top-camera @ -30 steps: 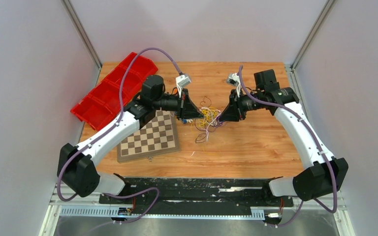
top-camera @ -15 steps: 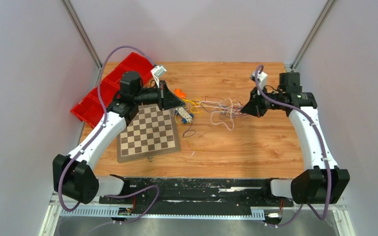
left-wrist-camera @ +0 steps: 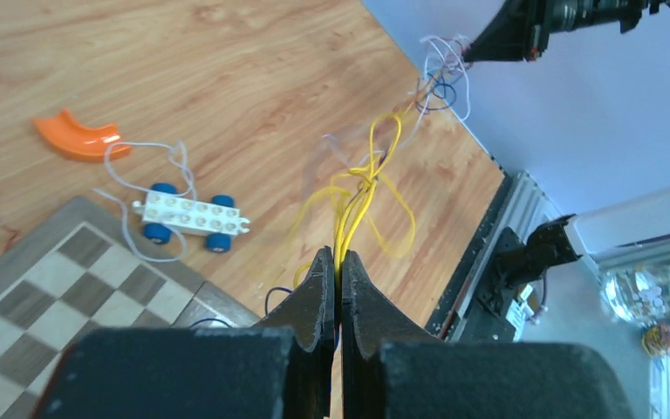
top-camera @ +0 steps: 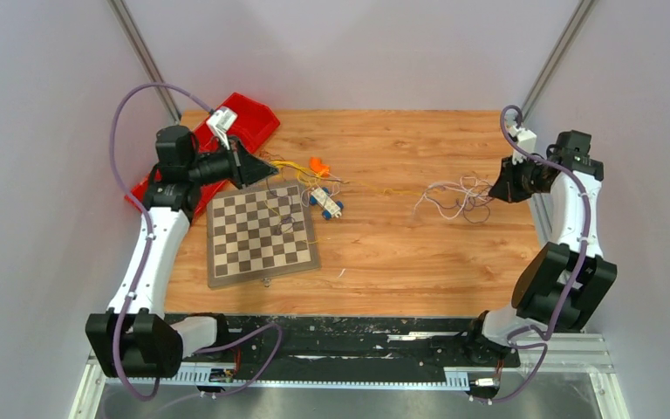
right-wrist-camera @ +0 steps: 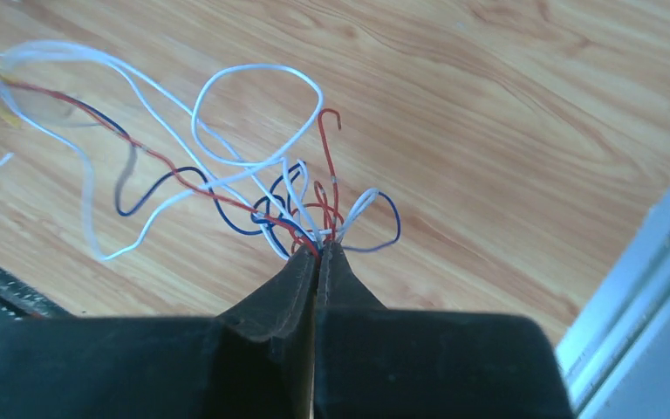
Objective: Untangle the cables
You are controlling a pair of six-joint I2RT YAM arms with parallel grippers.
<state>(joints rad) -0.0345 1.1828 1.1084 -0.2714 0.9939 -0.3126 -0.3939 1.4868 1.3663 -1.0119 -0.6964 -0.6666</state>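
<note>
The cables are pulled into two bunches. My left gripper (top-camera: 270, 168) hovers at the far left above the chessboard's back corner, shut on yellow cables (left-wrist-camera: 362, 188) that fan out from its tips (left-wrist-camera: 335, 255). Near the right wall my right gripper (top-camera: 492, 194) is shut on a curly bunch of white, red and dark blue cables (right-wrist-camera: 253, 161) at its tips (right-wrist-camera: 318, 249). That bunch (top-camera: 454, 199) trails over the wood. A thin yellow strand (top-camera: 384, 189) stretches between the two bunches. Dark strands lie across the chessboard.
A chessboard (top-camera: 262, 231) lies at the front left. A red bin tray (top-camera: 249, 118) sits at the back left corner behind my left arm. A white toy car with blue wheels (top-camera: 327, 203) and an orange curved piece (top-camera: 317, 164) lie near the yellow cables.
Both arms swung apart, the left to the far left and the right toward the right wall. The central tangle has been drawn out into two bunches. The right gripper closed.
</note>
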